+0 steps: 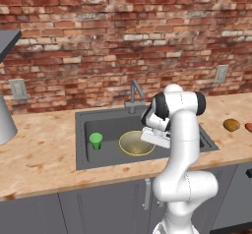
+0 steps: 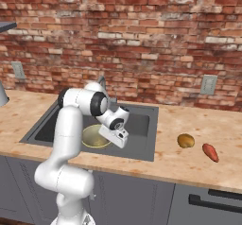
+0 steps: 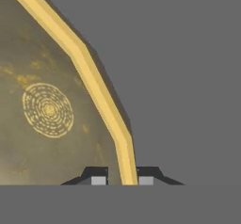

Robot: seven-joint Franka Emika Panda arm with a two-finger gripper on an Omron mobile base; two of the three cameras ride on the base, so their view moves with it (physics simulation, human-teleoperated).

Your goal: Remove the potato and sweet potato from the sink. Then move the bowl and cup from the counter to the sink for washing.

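In the hand view my gripper (image 3: 122, 180) straddles the pale rim of the olive-yellow bowl (image 3: 47, 110), one fingertip inside and one outside. From the base views the bowl (image 1: 135, 143) (image 2: 94, 136) sits low inside the dark grey sink (image 1: 108, 125) (image 2: 139, 125), with the gripper (image 1: 149, 140) (image 2: 113, 141) at its right edge. The green cup (image 1: 96, 140) stands upright in the sink, left of the bowl. The potato (image 1: 231, 125) (image 2: 185, 140) and sweet potato (image 1: 249, 127) (image 2: 210, 152) lie on the counter right of the sink.
A grey tap (image 1: 135, 93) rises behind the basin, close to my arm. A grey rounded object (image 1: 5, 125) stands on the counter at far left. A brick wall with outlets (image 2: 208, 84) backs the counter.
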